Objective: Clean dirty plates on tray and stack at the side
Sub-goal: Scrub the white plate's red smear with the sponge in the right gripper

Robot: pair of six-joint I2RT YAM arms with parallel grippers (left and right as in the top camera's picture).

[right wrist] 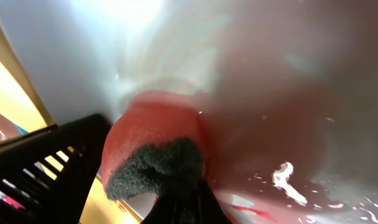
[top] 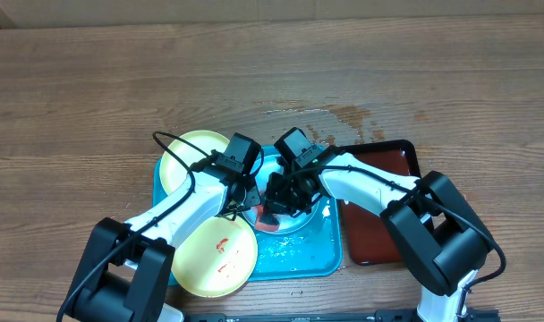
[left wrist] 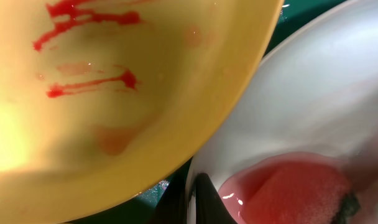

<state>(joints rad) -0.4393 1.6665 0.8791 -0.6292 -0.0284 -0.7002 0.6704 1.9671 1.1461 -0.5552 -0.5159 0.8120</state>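
Note:
The turquoise tray (top: pixel 299 259) holds three plates. A pale yellow plate (top: pixel 193 154) lies at its far left. Another yellow plate (top: pixel 216 258) with red smears, also in the left wrist view (left wrist: pixel 114 93), lies at the near left. The mint-white plate (top: pixel 315 215) sits in the middle and looks tilted. My left gripper (top: pixel 245 192) is shut on the white plate's rim (left wrist: pixel 192 196). My right gripper (top: pixel 281 204) is shut on a red sponge with a dark scrub pad (right wrist: pixel 155 158) and presses it on the white plate (right wrist: pixel 270 74). The sponge also shows in the left wrist view (left wrist: pixel 295 190).
A dark red-brown tray (top: pixel 384 206) lies against the turquoise tray's right side. Wet patches (top: pixel 344 116) mark the wooden table behind the trays. Water lies in the turquoise tray's near right part. Both arms crowd the tray's middle.

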